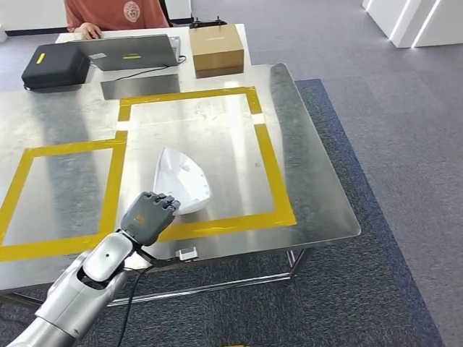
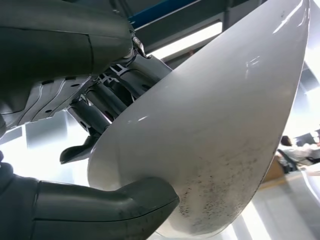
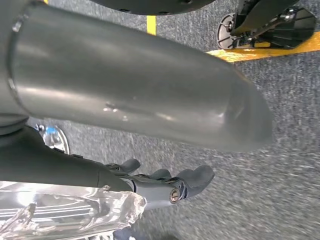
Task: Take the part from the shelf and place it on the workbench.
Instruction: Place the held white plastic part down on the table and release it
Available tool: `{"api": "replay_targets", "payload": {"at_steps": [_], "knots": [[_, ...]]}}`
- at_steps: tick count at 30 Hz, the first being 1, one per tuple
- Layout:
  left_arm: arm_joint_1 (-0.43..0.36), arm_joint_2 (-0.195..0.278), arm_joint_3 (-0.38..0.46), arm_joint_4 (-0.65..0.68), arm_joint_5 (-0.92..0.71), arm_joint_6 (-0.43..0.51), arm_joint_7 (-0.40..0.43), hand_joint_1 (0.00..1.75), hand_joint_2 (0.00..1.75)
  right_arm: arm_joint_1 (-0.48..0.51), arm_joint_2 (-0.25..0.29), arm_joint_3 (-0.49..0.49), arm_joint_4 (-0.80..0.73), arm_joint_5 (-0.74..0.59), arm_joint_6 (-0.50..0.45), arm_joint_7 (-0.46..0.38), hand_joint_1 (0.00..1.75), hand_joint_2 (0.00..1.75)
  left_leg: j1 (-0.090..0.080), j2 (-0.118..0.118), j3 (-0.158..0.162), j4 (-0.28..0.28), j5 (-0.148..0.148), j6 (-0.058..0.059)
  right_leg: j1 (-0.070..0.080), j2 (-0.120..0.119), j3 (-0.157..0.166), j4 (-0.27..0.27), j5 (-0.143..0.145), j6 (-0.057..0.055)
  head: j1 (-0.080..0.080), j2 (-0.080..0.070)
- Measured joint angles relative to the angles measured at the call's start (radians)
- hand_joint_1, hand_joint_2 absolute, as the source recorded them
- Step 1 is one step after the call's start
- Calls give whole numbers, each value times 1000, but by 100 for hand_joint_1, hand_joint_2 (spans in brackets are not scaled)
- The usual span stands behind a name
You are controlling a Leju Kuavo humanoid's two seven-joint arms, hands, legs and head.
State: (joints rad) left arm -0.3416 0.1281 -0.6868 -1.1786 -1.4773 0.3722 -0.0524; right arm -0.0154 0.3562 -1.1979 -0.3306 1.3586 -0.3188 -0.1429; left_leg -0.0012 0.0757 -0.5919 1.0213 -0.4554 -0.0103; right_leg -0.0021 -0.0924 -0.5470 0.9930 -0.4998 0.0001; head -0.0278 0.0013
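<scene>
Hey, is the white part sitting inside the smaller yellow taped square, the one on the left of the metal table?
No, the white part is up in the air, seen against the larger yellow-taped square toward the table's right, and the left hand grips its near edge.

left hand (image 1: 148, 215), white part (image 1: 183, 181), workbench (image 1: 306, 181)

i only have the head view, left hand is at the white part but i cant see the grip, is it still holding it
Observer: Yes. In the left wrist view the left hand has its thumb on one face of the white part and its fingers behind the other.
Operator: whats my right hand doing
Observer: The right hand hangs over grey carpet, its fingers apart with nothing in them.
Operator: anything on the floor near it
Observer: A strip of yellow tape on the carpet, seen in the right wrist view.
</scene>
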Motion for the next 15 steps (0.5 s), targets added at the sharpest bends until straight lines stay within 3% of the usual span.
{"api": "replay_targets", "payload": {"at_steps": [1, 3, 4, 6, 8, 9, 10, 11, 12, 14, 15], "knots": [[-2, -1, -1, -2, 0, 0, 1, 175, 175, 0, 0, 0, 0, 0, -1, 0, 0, 0, -5, 13, 9, -20, -1, 6, 3, -11, 1, 1, -2, 4, 0, 0], [-3, -3, -4, -3, 0, 0, 2, 175, 175, -1, 0, -1, 1, 0, -2, 0, 0, 0, -6, -9, 6, -25, 1, 17, 5, -35, 5, 0, -7, 13, 1, 0], [-2, -3, -5, -4, 0, 0, 2, 175, 175, -1, 0, -1, 1, 0, -3, -1, 0, 0, -4, -22, 7, -27, 3, 22, 4, -30, 5, 5, -14, 19, 2, 0], [-4, -5, -8, -6, 0, 1, 3, 175, 175, -1, 0, -2, 1, 0, -4, -1, 0, 0, 2, -48, 7, -32, 9, 33, -1, 20, -21, 64, -56, 29, 8, 0], [-6, -8, -13, -6, 0, 0, 5, 175, 175, 0, 0, -4, 1, -1, -5, -1, 0, 0, 4, -74, 4, -32, 11, 38, -4, 75, -84, 197, -120, 34, 14, 0], [-5, -10, -16, -6, 0, -4, 6, 175, 175, 1, 0, -6, 1, -1, -5, -1, 0, 0, 4, -88, 3, -32, 12, 39, -5, 84, -116, 259, -140, 35, 15, 0], [-3, -10, -18, -6, 0, -9, 9, 175, 175, 2, 0, -7, 1, -1, -5, -1, 0, 0, 4, -103, 2, -32, 12, 39, -5, 88, -135, 292, -142, 34, 15, 0], [-2, -10, -20, -6, 0, -15, 13, 175, 175, 3, 0, -9, 1, -1, -6, -1, 0, 0, 4, -118, 3, -31, 13, 38, -5, 90, -137, 285, -123, 33, 15, 0], [-2, -10, -21, -6, 0, -23, 19, 175, 175, 3, 0, -10, 1, -1, -6, -1, 0, 0, 4, -133, 5, -31, 13, 38, -6, 95, -119, 239, -87, 31, 15, 0], [-5, -11, -22, -6, 0, -37, 34, 175, 175, 2, 0, -12, 2, 0, -6, -2, 0, 0, 4, -160, 5, -29, 13, 32, -12, 134, -60, 100, -15, 26, 15, 0], [-8, -13, -22, -5, 0, -44, 40, 175, 175, 1, 0, -13, 2, 0, -7, -2, 0, 0, 4, -172, 1, -28, 14, 27, -15, 154, -35, 49, 2, 23, 16, 0]]}}
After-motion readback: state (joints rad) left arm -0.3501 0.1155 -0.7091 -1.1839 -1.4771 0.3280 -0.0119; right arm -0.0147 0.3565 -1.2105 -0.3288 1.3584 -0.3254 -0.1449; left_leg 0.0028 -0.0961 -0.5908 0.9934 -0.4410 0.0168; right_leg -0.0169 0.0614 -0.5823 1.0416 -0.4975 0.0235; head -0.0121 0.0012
